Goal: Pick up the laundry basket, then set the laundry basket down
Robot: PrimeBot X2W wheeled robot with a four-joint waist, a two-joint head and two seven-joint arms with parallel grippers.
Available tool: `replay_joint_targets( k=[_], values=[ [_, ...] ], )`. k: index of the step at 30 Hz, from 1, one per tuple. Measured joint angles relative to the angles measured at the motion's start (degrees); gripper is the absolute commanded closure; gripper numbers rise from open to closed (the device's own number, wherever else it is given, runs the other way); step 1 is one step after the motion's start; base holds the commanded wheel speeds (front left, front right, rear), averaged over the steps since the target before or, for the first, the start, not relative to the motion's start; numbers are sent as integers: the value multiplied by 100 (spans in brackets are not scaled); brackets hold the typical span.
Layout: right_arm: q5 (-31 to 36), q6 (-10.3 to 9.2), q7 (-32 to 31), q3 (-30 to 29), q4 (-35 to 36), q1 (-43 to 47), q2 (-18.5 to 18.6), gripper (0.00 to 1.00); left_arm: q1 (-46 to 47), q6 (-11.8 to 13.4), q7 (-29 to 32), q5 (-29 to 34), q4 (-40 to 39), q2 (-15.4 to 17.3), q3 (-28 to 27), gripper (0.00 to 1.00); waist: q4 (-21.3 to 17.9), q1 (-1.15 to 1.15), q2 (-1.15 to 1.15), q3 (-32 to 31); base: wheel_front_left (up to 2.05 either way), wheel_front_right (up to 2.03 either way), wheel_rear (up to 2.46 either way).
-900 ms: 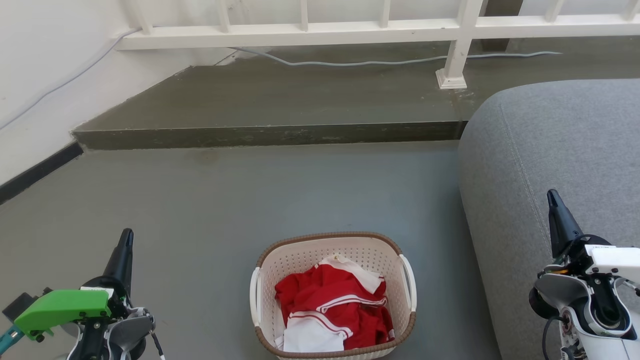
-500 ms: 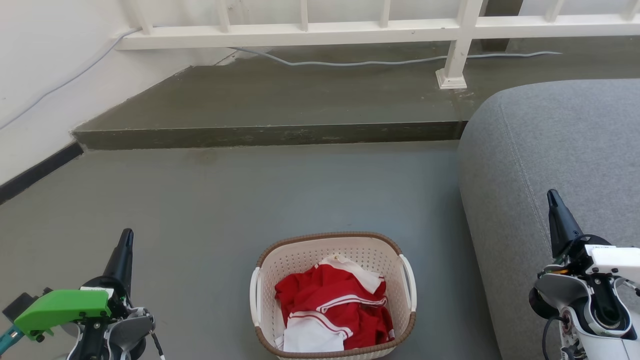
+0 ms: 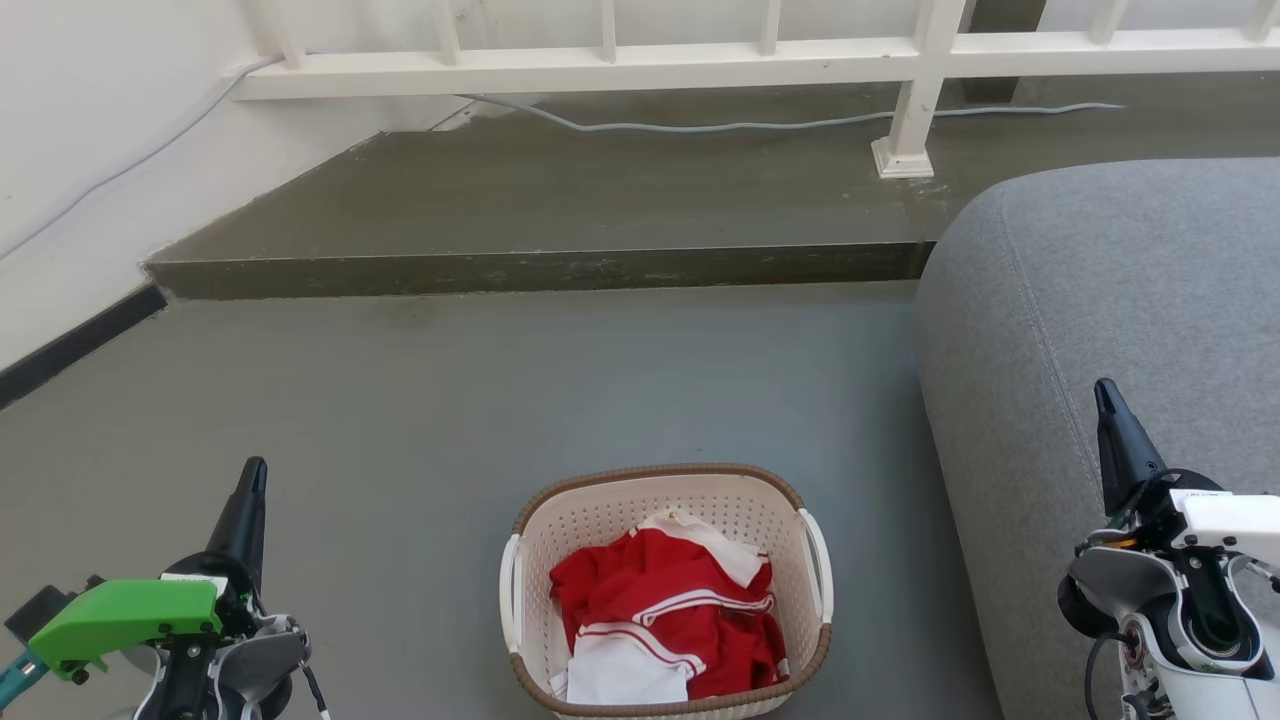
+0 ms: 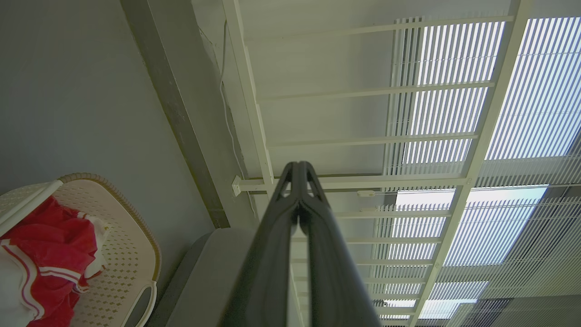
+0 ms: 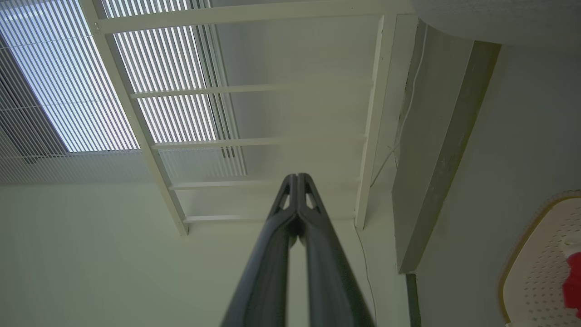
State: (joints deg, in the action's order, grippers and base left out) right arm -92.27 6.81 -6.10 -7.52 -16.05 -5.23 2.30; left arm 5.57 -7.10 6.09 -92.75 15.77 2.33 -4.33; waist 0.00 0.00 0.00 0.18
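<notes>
The laundry basket (image 3: pixel 600 515), cream-white and perforated with a brown woven rim and white side handles, stands on the grey floor at the bottom centre of the head view. Red and white clothes (image 3: pixel 668 620) lie inside it. My left gripper (image 3: pixel 253 475) is shut and empty, well to the basket's left, its fingers pointing up the view. My right gripper (image 3: pixel 1103 392) is also shut and empty, off to the basket's right, over the sofa. Part of the basket (image 4: pixel 113 254) appears at the lower left of the left wrist view, and its edge (image 5: pixel 540 254) at the lower right of the right wrist view.
A grey sofa (image 3: pixel 1110 300) fills the right side, close to the basket. Beyond the basket a raised dark step (image 3: pixel 540 268) crosses the floor, with a white railing (image 3: pixel 620 70) and a grey cable (image 3: pixel 700 125) behind it. A white wall (image 3: pixel 70 150) runs along the left.
</notes>
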Motion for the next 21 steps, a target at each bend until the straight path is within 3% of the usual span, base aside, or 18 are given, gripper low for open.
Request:
replay_joint_targets(
  k=[13,14,15,16,21],
  values=[
    [0,0,0,-1,0,0,0,100,0,0,0,0,0,-1,-2,100,0,0,0,0,0,0,0],
    [0,-12,0,2,-46,5,-11,0,-1,3,-1,-1,51,-7,9,0,0,0,0,0,0,0,0],
    [0,-31,0,5,-107,30,-37,100,-16,11,-1,-1,116,-21,23,100,0,0,0,0,0,0,0],
    [0,-33,0,14,-170,85,-71,0,-41,12,-1,-1,191,-45,36,0,0,0,0,0,0,0,0],
    [1,-34,13,52,-298,284,-156,0,-205,14,-2,-1,323,-135,68,0,0,0,0,3,0,0,0]
  ],
)
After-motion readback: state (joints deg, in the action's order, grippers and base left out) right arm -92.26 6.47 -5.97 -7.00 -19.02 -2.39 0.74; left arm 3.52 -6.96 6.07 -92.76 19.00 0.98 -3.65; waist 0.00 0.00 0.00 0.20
